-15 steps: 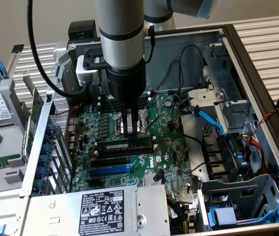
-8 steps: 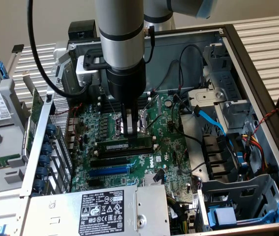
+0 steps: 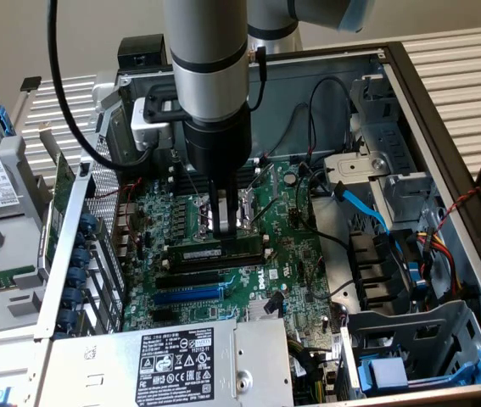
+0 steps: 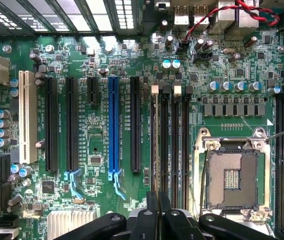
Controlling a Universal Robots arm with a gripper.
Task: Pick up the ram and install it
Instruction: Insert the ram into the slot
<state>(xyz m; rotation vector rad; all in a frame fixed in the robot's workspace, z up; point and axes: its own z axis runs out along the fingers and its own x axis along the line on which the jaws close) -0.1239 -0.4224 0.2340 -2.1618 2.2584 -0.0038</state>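
The claw (image 3: pixel 226 222) (image 4: pixel 158 210) has its fingers pressed together, tips down on the top edge of the ram (image 3: pixel 215 251) (image 4: pixel 155 145); whether they pinch it cannot be told. The ram stands on edge in a black memory socket, just near of the open CPU socket (image 3: pixel 261 191) (image 4: pixel 230 177). Nearer still lies the blue expansion slot (image 3: pixel 187 296) (image 4: pixel 113 125), then the grey power supply (image 3: pixel 176 365).
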